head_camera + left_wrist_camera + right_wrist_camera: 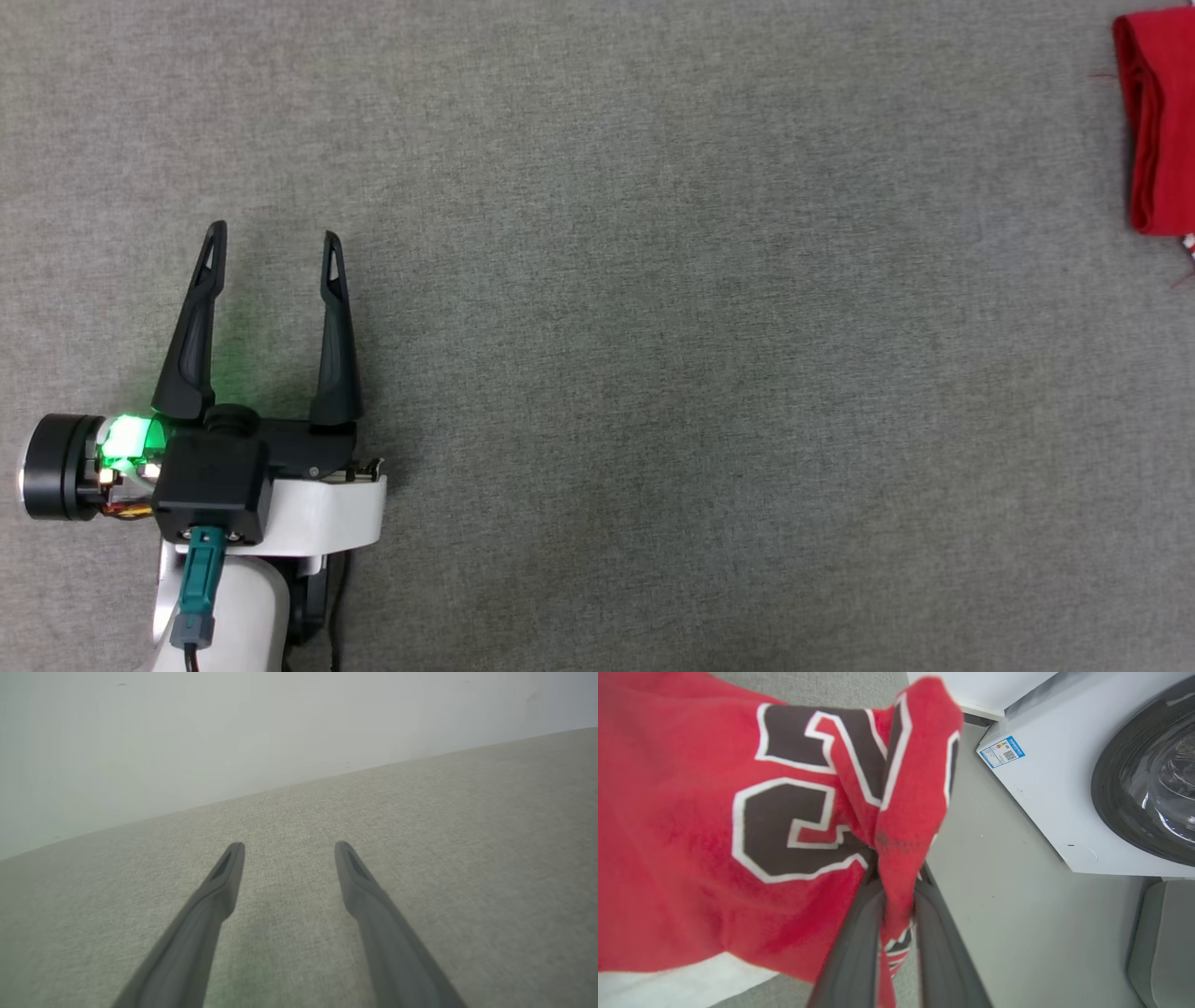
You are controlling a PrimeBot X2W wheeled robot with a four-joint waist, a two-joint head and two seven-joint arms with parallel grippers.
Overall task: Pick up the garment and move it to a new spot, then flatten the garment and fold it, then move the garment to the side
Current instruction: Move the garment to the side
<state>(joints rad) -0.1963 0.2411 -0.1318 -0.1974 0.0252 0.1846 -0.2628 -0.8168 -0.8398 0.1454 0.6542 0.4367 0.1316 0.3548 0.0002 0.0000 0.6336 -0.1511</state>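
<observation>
Cloth is the common ground of the three views, yet each tells something the others do not. From the head, a grey surface (653, 373) spreads wide, with the left gripper (274, 230) at the near left, its two dark fingers well apart and nothing between them; a green light (126, 437) glows at its wrist and a teal plug (199, 569) sits on the pale forearm. Of the garment (1158, 121) that view gives just a red fold at the far right, cut off by the edge, with no print on show.

The left wrist view looks along the same spread fingers, which hang over the bare grey weave, and adds a pale wall (187, 742) beyond the far edge of the surface.

The right wrist view carries what the others lack. The right gripper (896, 882) is clamped on the garment: a bunched red ridge runs between its fingers (852, 952) and hides their tips. The rest of the shirt spreads to the left, showing black numerals outlined in white; they are creased and turned, so they cannot be read with certainty. A white sleeve (668, 984) shows at the lower left. To the right stands a white washer (1045, 788) with a dark round door (1148, 779) on a grey floor (1008, 914). Its blue-edged label (1002, 751) bears a code square and coloured bars; the writing is too small to read
</observation>
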